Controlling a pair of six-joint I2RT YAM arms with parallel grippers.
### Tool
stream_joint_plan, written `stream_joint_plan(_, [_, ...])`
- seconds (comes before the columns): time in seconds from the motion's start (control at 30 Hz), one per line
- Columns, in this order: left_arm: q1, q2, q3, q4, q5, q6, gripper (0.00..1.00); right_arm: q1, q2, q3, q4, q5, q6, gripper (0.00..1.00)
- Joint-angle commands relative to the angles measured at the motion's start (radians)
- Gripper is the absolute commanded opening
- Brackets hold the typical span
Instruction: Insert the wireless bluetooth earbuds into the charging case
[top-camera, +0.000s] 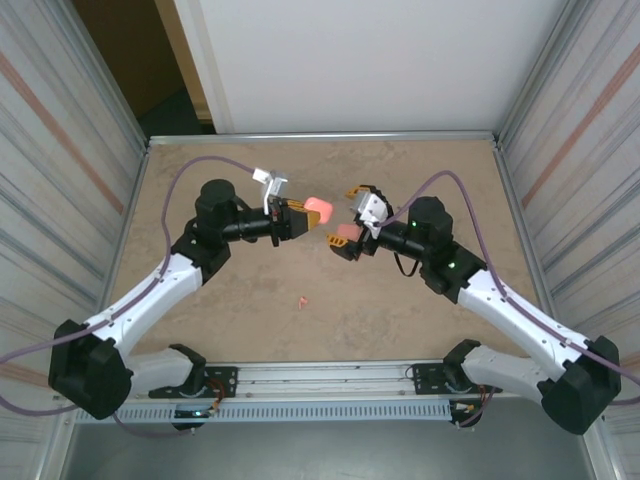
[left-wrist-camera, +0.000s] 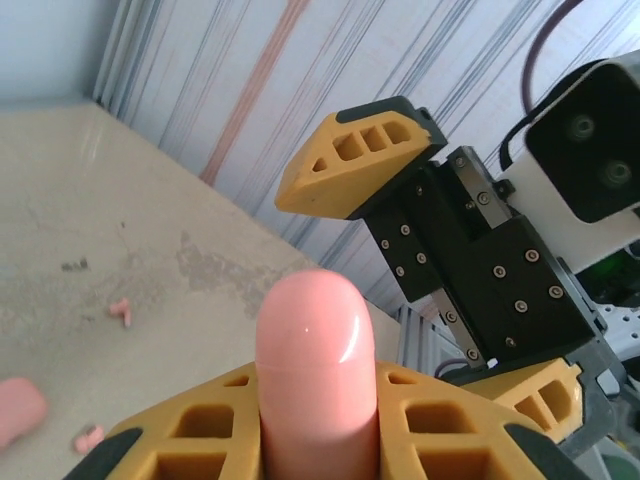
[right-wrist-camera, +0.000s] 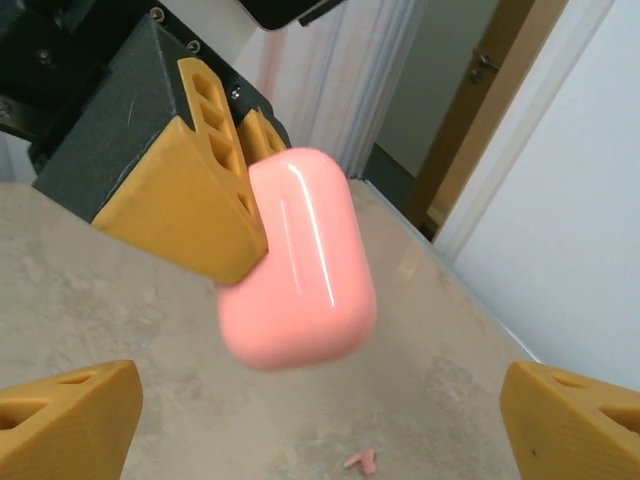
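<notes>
— While both of my arms reach in over the middle of the worktop (top-camera: 230, 330), you want to know what I am holding?
— Yes. Start with the left.
— My left jaws are clamped tight on a salmon-pink charging case (top-camera: 318, 210). It is rounded and glossy, and looks closed as far as I can tell. The orange fingers (right-wrist-camera: 190, 200) grip one end. The other end sticks out to the right, lifted clear of the worktop.
— And the right jaws?
— Spread wide and empty. From my right wrist I see one fingertip at each lower corner, well apart, with the case hanging ahead of them and touching neither. From above, the right jaws face the case from the right, near it.
— Where are the earbuds?
— On the worktop. One tiny pink earbud (top-camera: 302, 300) lies on the bare surface nearer than both jaws, roughly midway between my arms and well apart from the case. My left wrist shows one earbud (left-wrist-camera: 120, 312) and a second earbud (left-wrist-camera: 88, 438), apart from each other.
— Anything else?
— A second pink rounded box (left-wrist-camera: 15, 412) lies on the worktop, cut off by the picture's edge, near both of those. My right wrist also catches an earbud on the worktop below the held case; which one it is, I cannot tell.
</notes>
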Motion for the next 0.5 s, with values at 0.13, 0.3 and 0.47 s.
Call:
stream_joint_plan(0.13, [-0.007,-0.07,-0.101,0.299,-0.053,0.099,0.0,-0.046,-0.086,-0.066,0.114,-0.2,0.307,0.95])
stream_joint_plan(0.3, [-0.006,-0.091,-0.164,0.449,-0.077,0.121,0.0,-0.065,-0.093,-0.047,0.158,-0.217,0.42,0.95])
stream_joint_plan(0.47, [-0.006,-0.1,-0.191,0.53,-0.071,0.128,0.0,-0.073,-0.072,0.004,0.126,-0.22,0.452,0.95])
